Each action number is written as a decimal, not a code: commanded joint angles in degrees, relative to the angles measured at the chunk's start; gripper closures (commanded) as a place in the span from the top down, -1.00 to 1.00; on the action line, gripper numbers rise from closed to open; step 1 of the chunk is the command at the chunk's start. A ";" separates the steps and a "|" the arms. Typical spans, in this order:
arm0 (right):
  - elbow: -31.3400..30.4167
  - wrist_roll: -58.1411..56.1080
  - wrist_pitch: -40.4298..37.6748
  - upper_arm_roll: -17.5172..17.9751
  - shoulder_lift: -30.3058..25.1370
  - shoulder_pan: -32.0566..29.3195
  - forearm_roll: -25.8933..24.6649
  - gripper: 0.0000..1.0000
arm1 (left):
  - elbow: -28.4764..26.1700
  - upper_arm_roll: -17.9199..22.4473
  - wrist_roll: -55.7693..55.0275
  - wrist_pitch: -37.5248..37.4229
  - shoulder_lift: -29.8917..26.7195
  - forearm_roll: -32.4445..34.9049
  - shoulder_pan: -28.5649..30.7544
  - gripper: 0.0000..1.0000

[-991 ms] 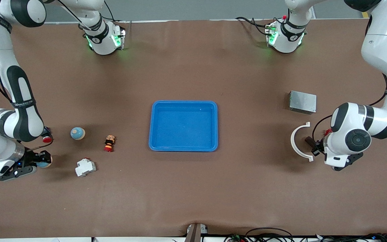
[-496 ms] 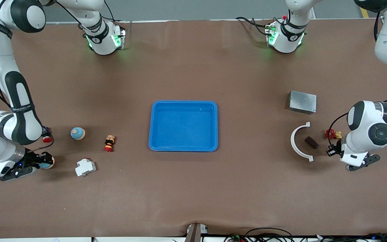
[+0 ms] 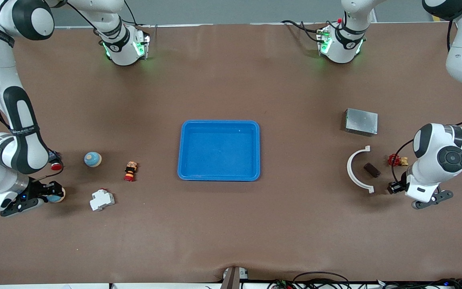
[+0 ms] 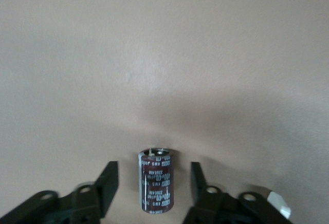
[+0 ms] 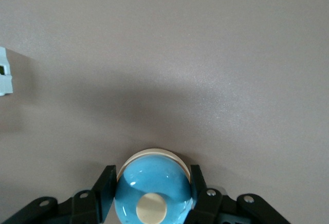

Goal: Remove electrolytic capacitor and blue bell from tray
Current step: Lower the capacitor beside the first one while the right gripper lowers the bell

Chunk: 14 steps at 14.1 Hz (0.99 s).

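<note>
The dark brown capacitor (image 3: 372, 170) lies on the table outside a white arc (image 3: 355, 170). My left gripper (image 3: 394, 187) is low beside the arc, toward the left arm's end of the table. In the left wrist view the capacitor (image 4: 156, 188) shows between the open fingers of my left gripper (image 4: 152, 171), with a gap on each side. My right gripper (image 3: 51, 195) is low at the right arm's end of the table. In the right wrist view it (image 5: 151, 175) is shut on the blue bell (image 5: 153, 193), which has a cream base, a finger on each side. The bell also shows in the front view (image 3: 57, 196).
A blue tray (image 3: 219, 176) sits mid-table. Near the right gripper are a blue-and-tan round piece (image 3: 92, 159), a red-and-yellow button (image 3: 130, 171) and a white breaker (image 3: 102, 199). A metal box (image 3: 361, 121) and a small red-and-yellow part (image 3: 397, 160) lie near the left gripper.
My left gripper has drawn back from over the dark brown piece inside the arc toward the left arm's end of the table and lower in the front view. The right gripper has barely moved.
</note>
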 commanded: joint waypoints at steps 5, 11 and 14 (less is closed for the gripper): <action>2.06 -4.02 1.10 1.04 1.58 -1.24 1.18 -1.00 | -0.50 -7.68 6.87 -7.82 -11.52 -0.53 2.64 1.00; 2.06 -4.98 3.56 1.04 2.63 -1.68 1.27 -1.00 | 3.62 -10.24 15.55 -26.98 -25.60 -18.99 2.55 1.00; 2.06 -4.72 3.56 1.04 2.72 -1.51 1.27 0.76 | 10.62 -10.33 24.80 -33.57 -28.77 -20.66 2.38 1.00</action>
